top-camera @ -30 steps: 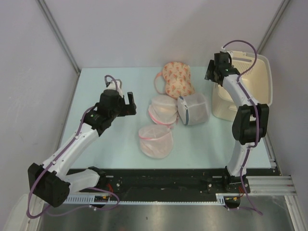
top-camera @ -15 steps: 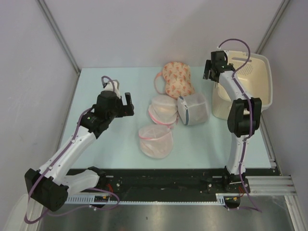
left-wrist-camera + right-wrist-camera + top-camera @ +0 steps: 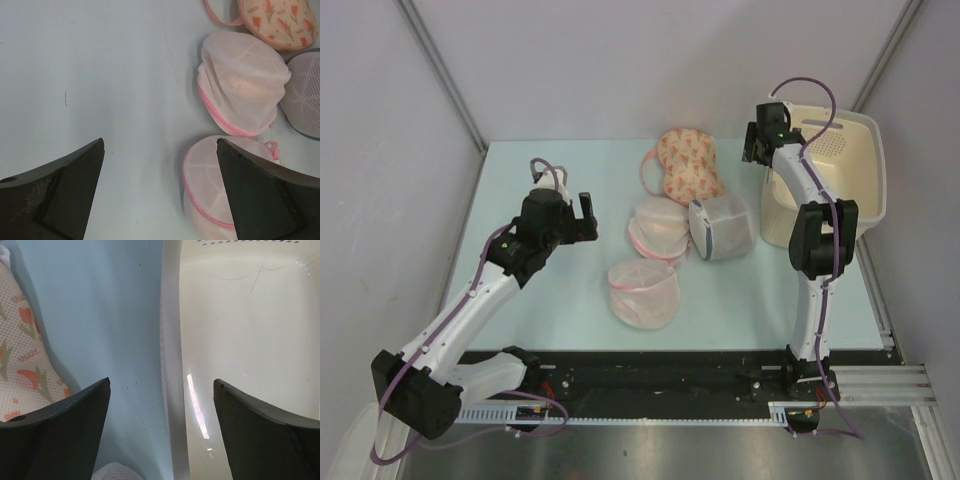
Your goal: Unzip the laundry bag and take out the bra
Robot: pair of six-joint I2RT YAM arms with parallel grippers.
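The laundry bag (image 3: 720, 228), a white mesh pouch with a grey zip rim, lies on the table right of centre. It shows at the right edge of the left wrist view (image 3: 302, 95) and as a bit of mesh at the bottom of the right wrist view (image 3: 112, 472). The dark red bra is not visible. My left gripper (image 3: 582, 215) is open and empty, well left of the bag, over bare table (image 3: 160, 141). My right gripper (image 3: 752, 150) is open and empty, behind the bag, above the basket's left rim (image 3: 161, 381).
A peach patterned mesh pouch lies at the back centre. Two pink-trimmed mesh pouches lie left of the laundry bag, one (image 3: 658, 228) touching it and one (image 3: 643, 293) nearer me. A cream plastic basket (image 3: 850, 215) stands at the right.
My right gripper has moved a little toward the back along the basket's left rim. My left gripper has shifted slightly left. Both stay open. The bags have not moved.
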